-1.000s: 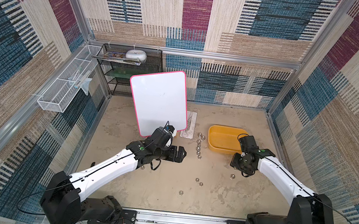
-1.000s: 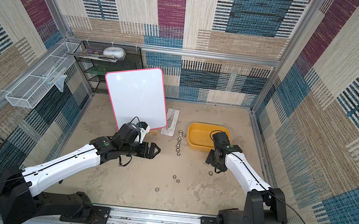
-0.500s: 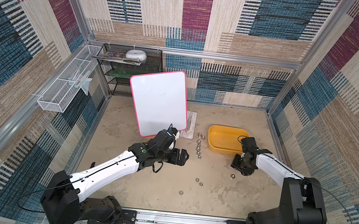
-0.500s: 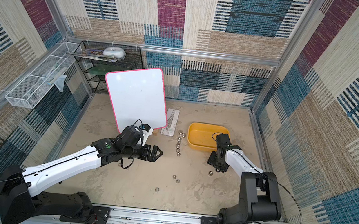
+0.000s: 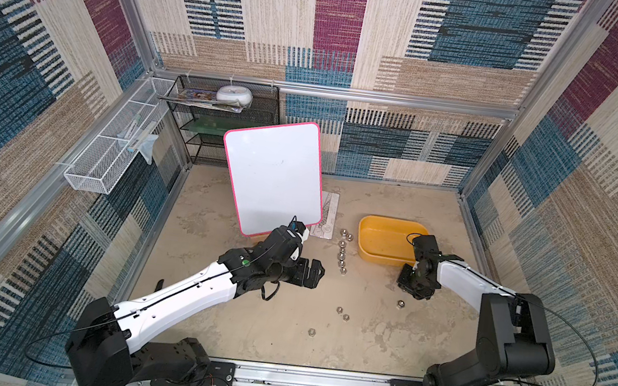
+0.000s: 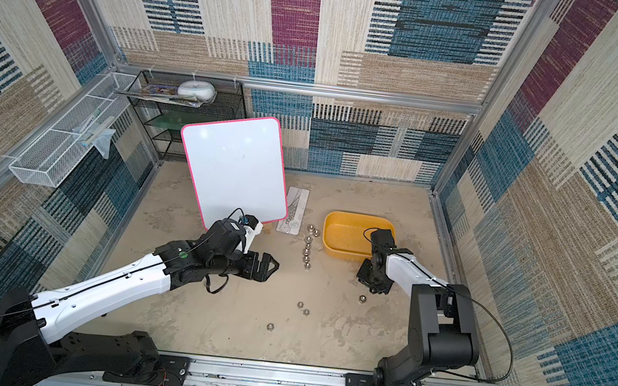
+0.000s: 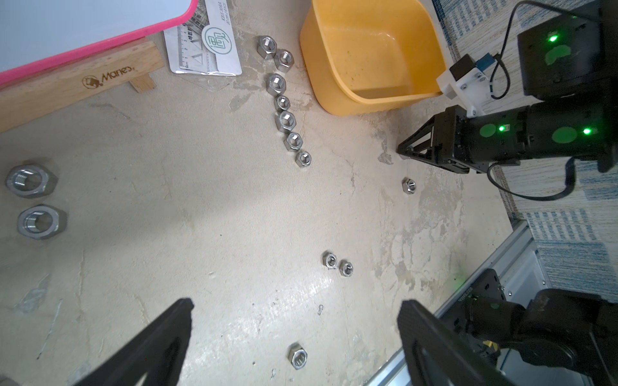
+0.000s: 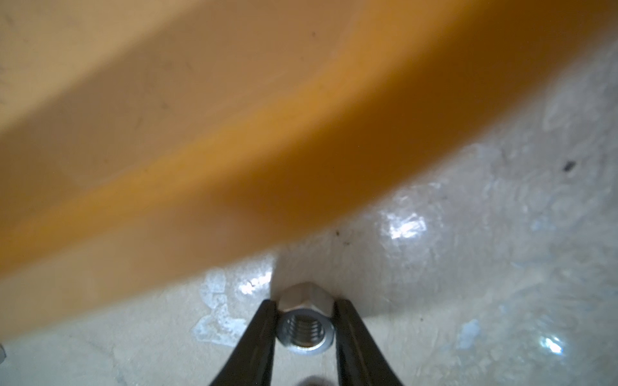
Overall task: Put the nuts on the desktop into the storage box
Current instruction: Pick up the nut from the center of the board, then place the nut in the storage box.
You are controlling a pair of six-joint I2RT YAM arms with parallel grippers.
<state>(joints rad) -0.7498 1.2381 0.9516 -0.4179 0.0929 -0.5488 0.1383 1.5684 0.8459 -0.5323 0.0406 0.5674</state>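
The right gripper [image 8: 306, 305] is pinching a nut [image 8: 306, 331] between its two black fingers [image 8: 261, 341]. Each finger is pressing on an opposite side of the nut, and the threaded hole is facing the wrist camera. The nut is sitting very low over the desktop [image 8: 468, 267]; whether it is touching the surface I cannot tell.

Straight ahead of the fingertips, the outer wall of the box [image 8: 234, 133] is rising close by and filling most of the wrist view. In a top view, the gripper [image 5: 414, 289] is hanging just outside the box's near long wall [image 5: 379, 259], toward its right end. The box's long axis is running side to side across the table. The wall is therefore standing between the nut and the inside of the box. Judging from this, the coming move is calling for a lift above the rim and then a short reach forward, away from the robot's base.

In the left wrist view, no nut is showing inside the box.

A loose nut [image 5: 400, 304] is lying near the right gripper on the base side. A row of nuts [image 5: 342, 253] is lying just beside the box's left end. Beyond that row, the left gripper [image 5: 313, 275] is hovering with its jaws spread wide and holding nothing. It is well apart from the box, so the right arm is the nearer one.
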